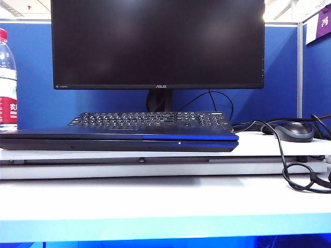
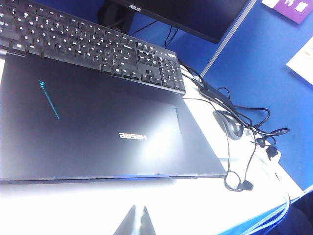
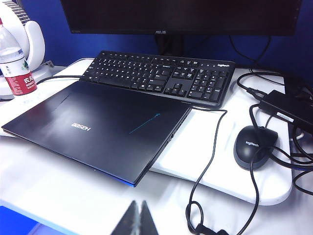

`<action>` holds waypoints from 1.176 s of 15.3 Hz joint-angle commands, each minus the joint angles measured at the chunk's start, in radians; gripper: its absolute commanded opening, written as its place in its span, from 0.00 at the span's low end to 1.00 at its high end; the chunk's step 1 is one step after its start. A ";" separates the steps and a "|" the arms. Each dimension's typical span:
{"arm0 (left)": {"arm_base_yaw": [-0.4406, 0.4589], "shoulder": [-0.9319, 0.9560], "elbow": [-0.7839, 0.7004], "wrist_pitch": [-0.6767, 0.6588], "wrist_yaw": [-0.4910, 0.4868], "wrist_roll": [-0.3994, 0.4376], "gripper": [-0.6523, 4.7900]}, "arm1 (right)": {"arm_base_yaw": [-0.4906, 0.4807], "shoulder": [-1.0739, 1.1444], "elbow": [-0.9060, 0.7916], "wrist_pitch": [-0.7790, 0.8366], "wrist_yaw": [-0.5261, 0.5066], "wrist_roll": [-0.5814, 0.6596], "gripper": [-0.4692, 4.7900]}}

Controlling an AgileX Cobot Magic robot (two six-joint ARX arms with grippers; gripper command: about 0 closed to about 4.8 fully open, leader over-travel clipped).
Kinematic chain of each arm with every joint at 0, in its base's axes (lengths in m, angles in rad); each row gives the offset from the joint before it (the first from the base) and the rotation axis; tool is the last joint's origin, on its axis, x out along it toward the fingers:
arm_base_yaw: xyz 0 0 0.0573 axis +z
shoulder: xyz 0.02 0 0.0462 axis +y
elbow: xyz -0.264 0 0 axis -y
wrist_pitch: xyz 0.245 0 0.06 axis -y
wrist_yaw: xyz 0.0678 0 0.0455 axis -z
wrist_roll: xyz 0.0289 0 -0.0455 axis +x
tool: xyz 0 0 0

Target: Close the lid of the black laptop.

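Black keyboard sits just behind the black laptop, with the monitor behind that; a mouse and cables lie to the right, a water bottle to the left. I see the lid folded flat down. My left gripper and right gripper hover with fingertips together, holding nothing.

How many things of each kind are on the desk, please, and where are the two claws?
Laptop, lid closed: 1
Keyboard: 1
Monitor: 1
Mouse: 1
Water bottle: 1
Power adapter: 1
Total: 6
Left claw and right claw hover at the desk's front, each shut, holding nothing.
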 commanded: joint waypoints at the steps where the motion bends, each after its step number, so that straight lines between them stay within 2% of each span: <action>1: 0.000 0.001 0.003 0.007 0.005 0.000 0.11 | 0.000 -0.002 0.003 0.010 0.001 -0.002 0.08; 2: 0.000 0.001 0.003 0.007 0.005 0.008 0.11 | 0.000 -0.002 0.003 0.010 0.001 -0.002 0.08; 4: 0.000 0.001 0.003 0.011 -0.065 0.201 0.11 | 0.000 -0.002 0.003 0.010 0.000 -0.002 0.08; 6: 0.000 0.001 -0.013 0.033 -0.066 0.364 0.11 | 0.000 -0.002 0.003 0.010 0.001 -0.002 0.08; 7: 0.001 0.001 -0.027 0.037 -0.065 0.556 0.11 | 0.000 -0.002 0.003 0.010 0.000 -0.002 0.08; 8: 0.082 0.001 -0.064 0.054 -0.050 0.613 0.11 | 0.000 -0.002 0.003 0.010 0.001 -0.002 0.08; 11: 0.192 -0.011 -0.157 0.218 0.099 0.587 0.11 | 0.000 -0.002 0.003 0.010 0.001 -0.002 0.08; 14: 0.254 -0.030 -0.247 0.394 0.100 0.555 0.11 | 0.000 -0.002 0.003 0.010 0.001 -0.002 0.08; 16: 0.279 -0.030 -0.282 0.455 0.114 0.554 0.11 | 0.000 -0.002 0.003 0.010 0.001 -0.002 0.08; 18: 0.301 -0.030 -0.302 0.458 0.114 0.552 0.11 | 0.000 -0.002 0.003 0.010 0.001 -0.002 0.08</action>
